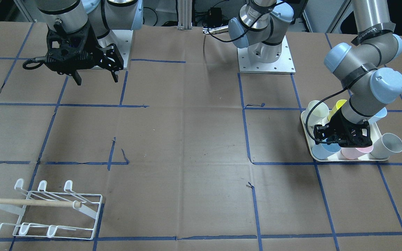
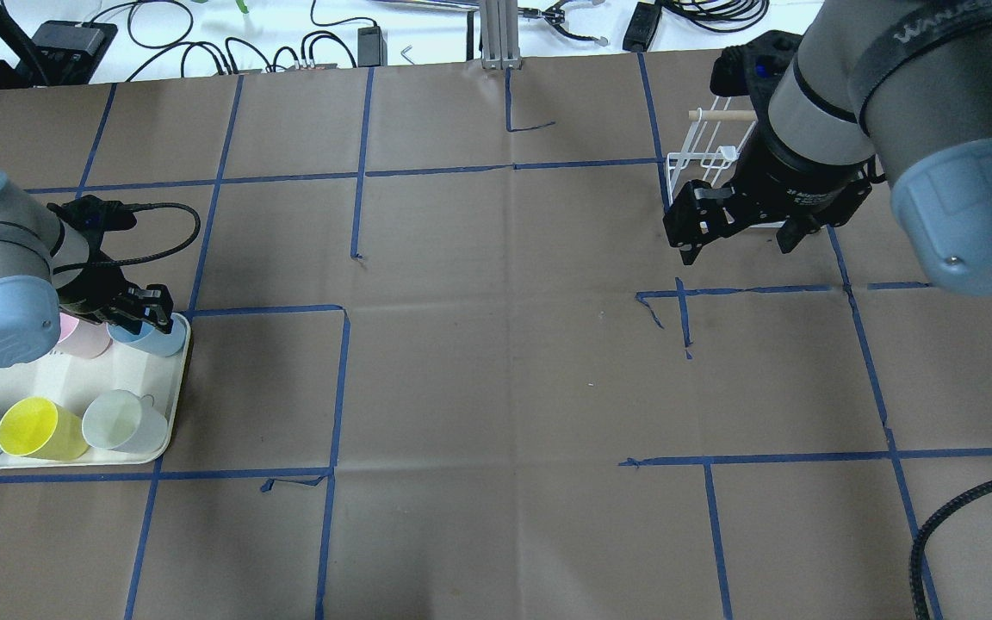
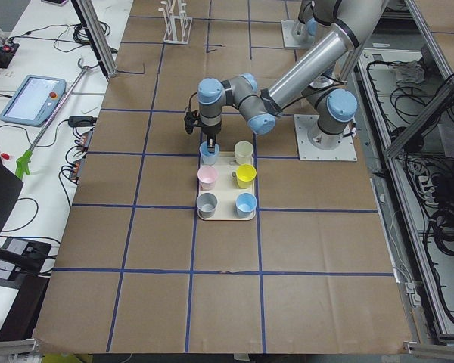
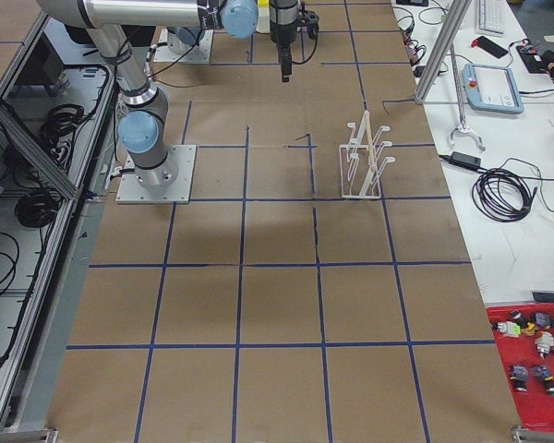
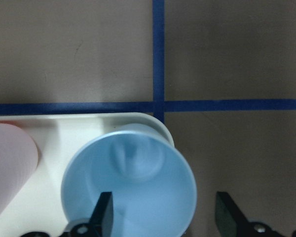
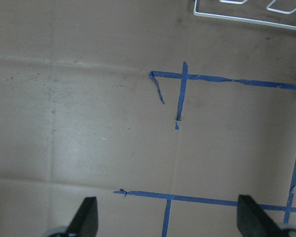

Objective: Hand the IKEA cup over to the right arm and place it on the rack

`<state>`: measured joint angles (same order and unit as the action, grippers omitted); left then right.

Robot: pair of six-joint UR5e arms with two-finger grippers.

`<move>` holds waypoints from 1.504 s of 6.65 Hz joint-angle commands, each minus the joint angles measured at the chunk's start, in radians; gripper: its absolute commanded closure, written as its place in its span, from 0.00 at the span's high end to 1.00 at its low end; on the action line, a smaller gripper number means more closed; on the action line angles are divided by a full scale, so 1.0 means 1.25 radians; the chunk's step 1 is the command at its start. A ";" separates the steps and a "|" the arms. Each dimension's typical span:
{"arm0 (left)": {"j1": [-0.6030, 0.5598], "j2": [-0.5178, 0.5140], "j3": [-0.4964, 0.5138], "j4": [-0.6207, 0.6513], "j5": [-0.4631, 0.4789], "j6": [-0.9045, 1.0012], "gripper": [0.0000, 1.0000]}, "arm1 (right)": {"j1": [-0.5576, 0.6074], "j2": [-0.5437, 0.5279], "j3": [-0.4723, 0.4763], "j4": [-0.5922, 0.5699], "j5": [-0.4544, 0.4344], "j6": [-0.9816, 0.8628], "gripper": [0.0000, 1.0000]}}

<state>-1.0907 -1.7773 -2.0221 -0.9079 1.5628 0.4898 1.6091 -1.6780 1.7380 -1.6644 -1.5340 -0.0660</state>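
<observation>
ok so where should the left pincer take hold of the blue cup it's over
By its rim wall, from straight above. The blue cup stands upright with its mouth open, so the left pincer can drop one finger inside and one outside. Use the side away from the pink cup, which sits close beside it.

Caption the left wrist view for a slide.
Left gripper straddles the blue cup, one finger inside, at the corner of the cream tray.
</observation>
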 commanded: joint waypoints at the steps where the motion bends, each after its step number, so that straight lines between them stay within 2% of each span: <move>1: 0.000 0.006 0.013 0.000 -0.006 0.001 0.00 | 0.000 0.001 0.001 0.000 0.000 0.000 1.00; 2: -0.001 0.020 0.020 -0.001 -0.006 0.000 0.00 | 0.000 0.001 0.001 0.000 0.000 0.000 1.00; 3: -0.010 0.031 0.065 -0.033 -0.003 0.000 0.00 | 0.000 0.000 0.000 0.000 0.001 0.000 1.00; 5: -0.016 0.095 0.229 -0.329 -0.003 -0.003 0.00 | 0.000 -0.007 0.001 -0.022 0.026 0.010 1.00; 6: -0.021 0.107 0.321 -0.457 -0.003 -0.005 0.00 | 0.000 -0.003 0.013 -0.107 0.105 0.067 1.00; 7: -0.033 0.095 0.400 -0.539 -0.003 -0.006 0.00 | 0.000 -0.010 0.052 -0.204 0.123 0.160 0.99; 8: -0.044 0.086 0.426 -0.547 -0.013 -0.002 0.00 | 0.000 -0.023 0.114 -0.319 0.157 0.213 1.00; 9: -0.056 0.076 0.430 -0.526 -0.104 0.006 0.00 | -0.005 -0.044 0.171 -0.407 0.191 0.238 0.99; 10: -0.062 0.071 0.425 -0.462 -0.226 0.018 0.00 | -0.010 -0.054 0.207 -0.490 0.238 0.323 0.99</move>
<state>-1.1571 -1.6793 -1.4948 -1.5457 1.4254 0.4979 1.6032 -1.7268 1.9335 -2.1490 -1.2983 0.2393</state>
